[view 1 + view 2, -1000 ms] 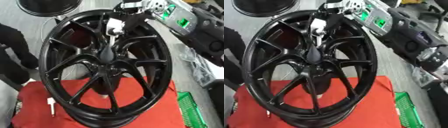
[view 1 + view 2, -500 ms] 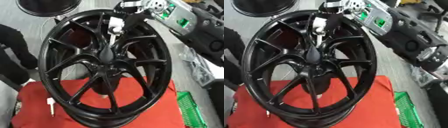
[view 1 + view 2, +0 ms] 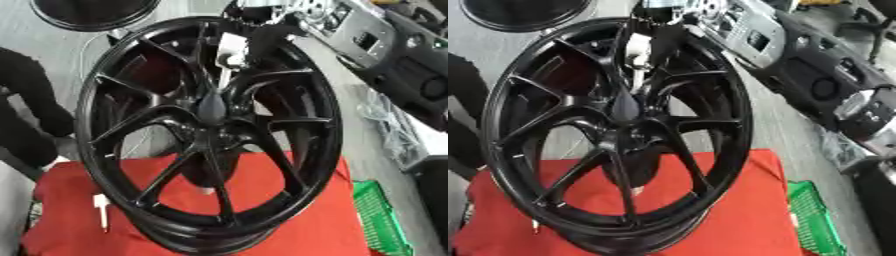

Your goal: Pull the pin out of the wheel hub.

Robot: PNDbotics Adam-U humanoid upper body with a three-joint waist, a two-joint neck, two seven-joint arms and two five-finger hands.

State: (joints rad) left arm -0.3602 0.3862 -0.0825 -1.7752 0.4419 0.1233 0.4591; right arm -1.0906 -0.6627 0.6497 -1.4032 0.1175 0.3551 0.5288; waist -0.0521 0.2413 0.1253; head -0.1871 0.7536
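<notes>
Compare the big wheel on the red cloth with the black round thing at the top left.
The wheel lies flat, face up, on the red cloth, fully in view, its spokes open. The round thing lies flat on the grey floor, cut by the frame edge, no spokes visible. Both are black and round.

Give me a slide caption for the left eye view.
Black wheel lying flat, face up, on a red cloth, a white pin lying on the cloth beside it, green basket at right.

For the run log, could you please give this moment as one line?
wheel: flat, face up, on red cloth | right hand: at upper spokes above hub | pin: a white one on the cloth beside the wheel | left hand: not in view
</notes>
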